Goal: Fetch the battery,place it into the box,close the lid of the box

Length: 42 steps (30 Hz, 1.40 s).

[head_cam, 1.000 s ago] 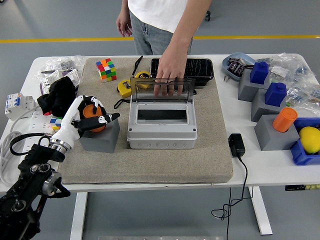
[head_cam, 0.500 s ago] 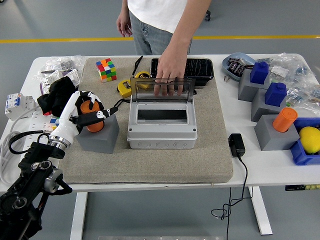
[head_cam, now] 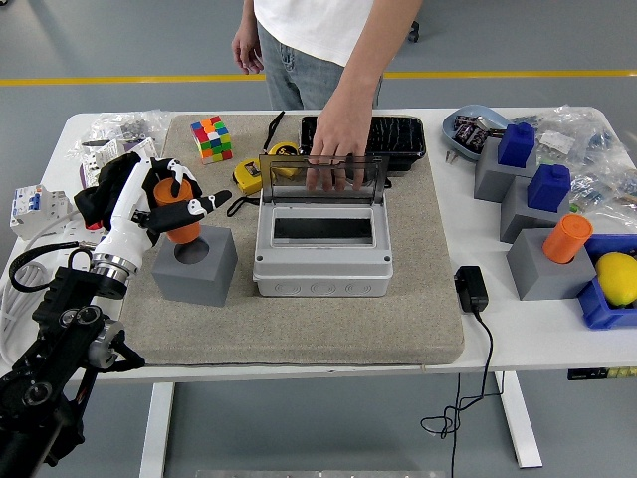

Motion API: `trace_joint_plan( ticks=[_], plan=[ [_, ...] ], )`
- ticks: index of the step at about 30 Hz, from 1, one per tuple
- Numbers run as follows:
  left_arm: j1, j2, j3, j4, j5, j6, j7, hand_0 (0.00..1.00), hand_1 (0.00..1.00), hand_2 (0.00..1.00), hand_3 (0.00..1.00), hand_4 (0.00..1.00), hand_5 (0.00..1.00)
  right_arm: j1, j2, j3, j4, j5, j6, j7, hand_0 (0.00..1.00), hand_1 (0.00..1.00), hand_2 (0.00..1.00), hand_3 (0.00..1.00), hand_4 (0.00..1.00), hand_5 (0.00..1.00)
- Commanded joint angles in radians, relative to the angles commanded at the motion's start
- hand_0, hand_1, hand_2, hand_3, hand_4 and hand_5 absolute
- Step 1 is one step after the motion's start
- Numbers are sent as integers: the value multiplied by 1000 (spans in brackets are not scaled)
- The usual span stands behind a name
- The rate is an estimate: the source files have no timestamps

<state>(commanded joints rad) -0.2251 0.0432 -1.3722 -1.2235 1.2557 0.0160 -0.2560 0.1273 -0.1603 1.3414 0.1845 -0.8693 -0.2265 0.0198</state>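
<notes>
My left hand [head_cam: 171, 204] is shut on the orange cylindrical battery [head_cam: 176, 221] and holds it just above the grey holder block [head_cam: 196, 266], whose round socket shows empty. To the right, the grey box [head_cam: 321, 249] stands open on the beige mat [head_cam: 299, 329]. Its clear lid [head_cam: 321, 179] is tipped up at the back. A person's hand [head_cam: 336, 149] rests on the lid's top edge, holding it up. My right arm is out of sight.
A Rubik's cube [head_cam: 211, 137], yellow tape measure [head_cam: 251, 175] and black tray [head_cam: 363, 134] lie behind the box. Grey blocks with blue batteries [head_cam: 516, 143] and an orange one [head_cam: 565, 239] stand at the right. A black adapter [head_cam: 470, 288] lies by the mat. Clutter fills the left edge.
My left hand has lifted the orange battery up and out of the grey holder block, moving it slightly left. The person's hand has stayed on the lid.
</notes>
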Motion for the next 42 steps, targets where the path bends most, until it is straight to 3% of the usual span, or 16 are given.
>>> trace_joint_plan(
  ticks=[3, 8, 9, 14, 15, 26, 28, 33, 42],
  plan=[
    [-10, 3, 0, -19, 2, 34, -5, 2, 2, 29, 2, 982, 2, 0, -1, 1, -1, -1, 1, -1, 819, 771, 752, 799, 998, 998],
    [-29, 16, 1, -55, 105, 70, 3, 2, 2, 29, 2, 982, 2, 2, -1, 4, -1, -2, 2, -1, 819, 771, 752, 799, 998, 998],
    [-38, 23, 8, -64, 136, 81, 8, 2, 2, 19, 2, 825, 2, 3, -2, 4, -1, -1, 2, -1, 819, 772, 752, 799, 998, 998],
    [-95, 51, 62, -55, 341, 95, 17, 2, 2, 19, 2, 825, 2, 7, -3, 5, -2, -2, 3, 0, 819, 772, 752, 799, 998, 998],
    [-100, 53, 68, -53, 375, 96, 17, 2, 2, 16, 2, 693, 2, 8, -3, 5, -1, -2, 3, 0, 819, 773, 752, 799, 998, 998],
    [-235, 108, 250, -21, 818, 105, 58, 2, 2, 16, 2, 710, 2, 13, -10, 10, -2, -5, 3, 0, 819, 772, 753, 799, 998, 998],
    [-245, 110, 271, -23, 868, 102, 67, 2, 2, 15, 2, 765, 2, 15, -11, 10, -2, -4, 3, 1, 819, 772, 753, 799, 998, 998],
    [-271, 108, 314, -1, 918, 93, 82, 2, 2, 15, 2, 788, 2, 19, -15, 17, -1, -9, 4, 0, 818, 772, 753, 799, 998, 998],
    [-307, 90, 399, 27, 907, 89, 96, 2, 2, 14, 2, 798, 2, 26, -24, 15, -2, -11, 1, 0, 818, 772, 753, 799, 998, 998]
  ],
)
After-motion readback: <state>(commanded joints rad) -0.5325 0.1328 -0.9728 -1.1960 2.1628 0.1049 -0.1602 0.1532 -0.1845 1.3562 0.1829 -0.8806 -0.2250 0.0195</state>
